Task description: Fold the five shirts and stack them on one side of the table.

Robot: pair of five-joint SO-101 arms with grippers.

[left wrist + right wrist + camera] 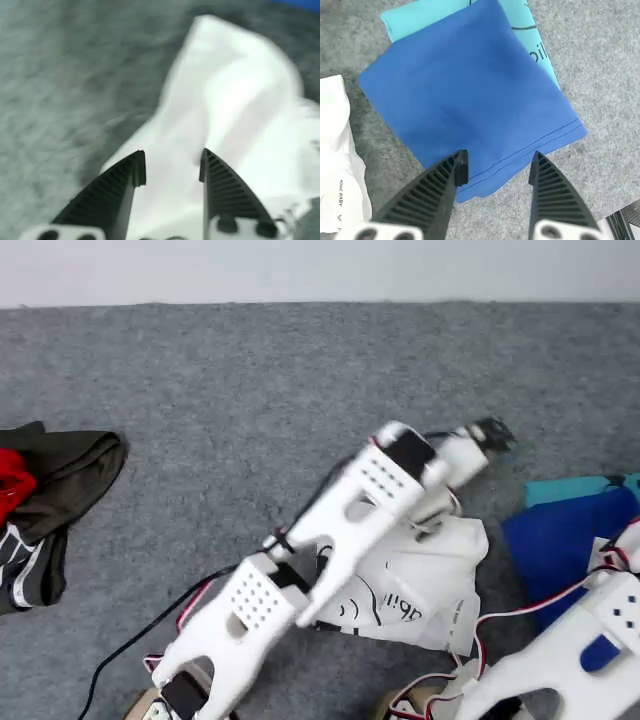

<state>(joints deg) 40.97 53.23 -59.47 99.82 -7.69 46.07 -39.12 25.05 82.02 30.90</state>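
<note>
A white shirt (420, 585) lies crumpled at the front centre of the grey table, partly under an arm. My left gripper (172, 167) hangs open just above the white shirt (235, 100), with white cloth showing between its fingers (122, 180). In the high view the left gripper (478, 443) sits over the shirt. A folded blue shirt (470, 95) rests on a folded teal shirt (542, 50) at the right side. My right gripper (497, 167) is open above the blue shirt's near edge. The blue shirt (560, 540) and teal shirt (565, 488) lie beside the white one.
A heap of unfolded shirts (55, 490), dark olive, black and red, sits at the table's left edge. Bare grey table (250, 390) stretches across the back and middle. A black cable (130, 640) trails at the front left. The right arm (560, 655) fills the front right corner.
</note>
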